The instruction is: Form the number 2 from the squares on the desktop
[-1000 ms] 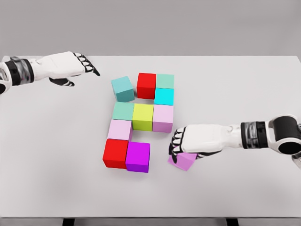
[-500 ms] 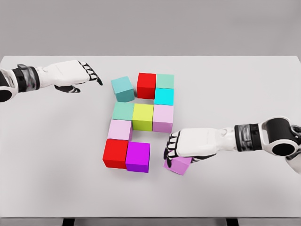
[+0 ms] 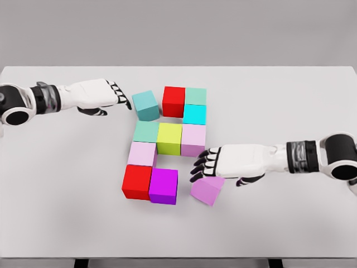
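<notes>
1. The right hand (image 3: pixel 223 163) is held flat, palm down, with its fingers (image 3: pixel 201 165) spread and slightly bent. Nothing is gripped; the fingertips lie over the upper edge of a loose lilac cube (image 3: pixel 206 191), though contact cannot be confirmed.
2. That lilac cube is set tilted on the table (image 3: pixel 290 218), just right of the magenta cube (image 3: pixel 163 186) and apart from it.
3. The left hand (image 3: pixel 103 94) is stretched out with its fingers (image 3: pixel 122 100) straight and close together. Nothing is held — the tips are just beside the loose teal cube (image 3: pixel 145 105), and touch cannot be told.
4. The teal cube is turned askew, just left of the upper red cube (image 3: pixel 173 101).
5. Eleven cubes are counted in all.
6. By colour: two red — the upper one and a lower one (image 3: pixel 137 181); two green-teal (image 3: pixel 196 95) (image 3: pixel 146 132); one teal; one cyan (image 3: pixel 195 114); one yellow-green (image 3: pixel 169 138); one magenta.
7. Three pale pink-lilac cubes are seen: the loose one, one (image 3: pixel 193 139) right of the yellow-green cube, and one (image 3: pixel 142 153) above the lower red cube.
</notes>
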Tool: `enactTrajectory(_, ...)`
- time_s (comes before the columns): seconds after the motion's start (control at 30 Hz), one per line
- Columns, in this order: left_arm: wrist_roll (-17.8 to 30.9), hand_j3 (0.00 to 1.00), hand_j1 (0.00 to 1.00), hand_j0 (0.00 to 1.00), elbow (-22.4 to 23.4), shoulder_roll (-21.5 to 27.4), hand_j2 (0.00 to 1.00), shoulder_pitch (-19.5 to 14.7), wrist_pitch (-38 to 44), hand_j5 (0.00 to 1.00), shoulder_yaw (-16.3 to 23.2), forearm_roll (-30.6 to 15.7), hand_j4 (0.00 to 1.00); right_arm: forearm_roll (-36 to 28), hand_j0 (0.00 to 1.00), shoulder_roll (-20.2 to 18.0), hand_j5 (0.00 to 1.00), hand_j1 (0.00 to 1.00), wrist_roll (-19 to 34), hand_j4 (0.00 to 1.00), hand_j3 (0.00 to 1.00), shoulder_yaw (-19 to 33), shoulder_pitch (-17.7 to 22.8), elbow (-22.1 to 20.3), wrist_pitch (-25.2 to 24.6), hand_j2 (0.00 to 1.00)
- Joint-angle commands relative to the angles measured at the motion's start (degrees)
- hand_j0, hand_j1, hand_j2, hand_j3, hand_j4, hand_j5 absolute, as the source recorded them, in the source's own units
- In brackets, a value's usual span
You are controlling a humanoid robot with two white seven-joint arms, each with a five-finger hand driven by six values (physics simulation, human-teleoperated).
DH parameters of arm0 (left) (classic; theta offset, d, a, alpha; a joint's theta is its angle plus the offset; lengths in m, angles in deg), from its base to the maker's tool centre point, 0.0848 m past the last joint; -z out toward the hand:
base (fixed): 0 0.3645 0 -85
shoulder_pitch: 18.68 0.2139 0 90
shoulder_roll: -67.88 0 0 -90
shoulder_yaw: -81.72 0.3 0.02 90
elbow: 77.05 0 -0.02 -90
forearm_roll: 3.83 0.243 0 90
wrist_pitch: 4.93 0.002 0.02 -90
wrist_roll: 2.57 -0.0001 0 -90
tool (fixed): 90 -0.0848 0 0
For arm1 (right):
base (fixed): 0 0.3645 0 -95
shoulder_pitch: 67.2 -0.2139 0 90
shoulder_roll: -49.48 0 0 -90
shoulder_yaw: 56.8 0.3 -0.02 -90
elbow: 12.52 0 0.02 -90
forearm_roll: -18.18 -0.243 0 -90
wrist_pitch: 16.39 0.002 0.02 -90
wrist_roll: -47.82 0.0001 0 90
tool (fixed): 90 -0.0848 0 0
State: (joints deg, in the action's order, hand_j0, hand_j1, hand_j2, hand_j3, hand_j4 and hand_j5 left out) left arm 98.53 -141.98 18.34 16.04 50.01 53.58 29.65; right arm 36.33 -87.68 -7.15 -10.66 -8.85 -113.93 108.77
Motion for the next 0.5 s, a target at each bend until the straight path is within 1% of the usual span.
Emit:
enactTrajectory(0.0, 0.1, 0.74, 0.74, 0.74, 0.5, -0.5, 0.74, 0.0, 0.1, 0.74, -0.1, -0.3, 0.74, -0.6, 0.99, -0.8, 0.99, 0.99, 0.0, 0.99, 0.99, 1.9, 0.0, 0.0, -0.2, 0.99)
enactTrajectory(0.07, 0.0, 0.74, 0.74, 0.74, 0.7, -0.6, 0.74, -0.1, 0.1, 0.74, -0.1, -0.2, 0.74, -1.3, 0.99, -2.7, 0.99, 0.99, 0.0, 0.99, 0.99, 3.4, -0.1, 0.0, -0.2, 0.99)
enactTrajectory(0.17, 0.0, 0.74, 0.74, 0.74, 1.7, -1.7, 0.74, 0.0, 0.1, 0.74, 0.0, 0.4, 0.74, -6.5, 0.99, -6.6, 0.99, 0.99, 0.0, 0.99, 0.99, 5.5, -0.1, 0.0, -0.2, 0.99)
enactTrajectory(0.2, 0.0, 0.74, 0.74, 0.74, 2.0, -1.7, 0.74, -0.1, 0.1, 0.74, -0.1, 0.5, 0.74, -6.8, 0.99, -7.4, 0.99, 0.99, 0.0, 0.99, 0.99, 5.9, -0.1, 0.0, -0.2, 0.99)
enactTrajectory(0.27, 0.1, 0.74, 0.74, 0.74, 2.3, -2.0, 0.74, -0.3, 0.1, 0.74, -0.1, 0.6, 0.74, -7.1, 0.99, -8.0, 0.99, 0.99, 0.0, 0.99, 0.99, 6.2, -0.1, 0.0, -0.2, 0.99)
enactTrajectory(0.33, 0.1, 0.74, 0.74, 0.74, 3.8, -3.0, 0.74, -0.3, 0.1, 0.74, -0.1, 0.6, 0.74, -7.3, 0.99, -8.0, 0.99, 0.99, 0.0, 0.99, 0.99, 6.2, -0.1, 0.0, -0.2, 0.99)
enactTrajectory(0.47, 0.1, 0.74, 0.74, 0.74, 4.4, -3.2, 0.74, -0.4, 0.1, 0.74, -0.1, 0.6, 0.74, -7.3, 0.99, -8.8, 0.99, 0.99, 0.0, 0.99, 0.99, 6.4, -0.1, 0.0, -0.2, 0.99)
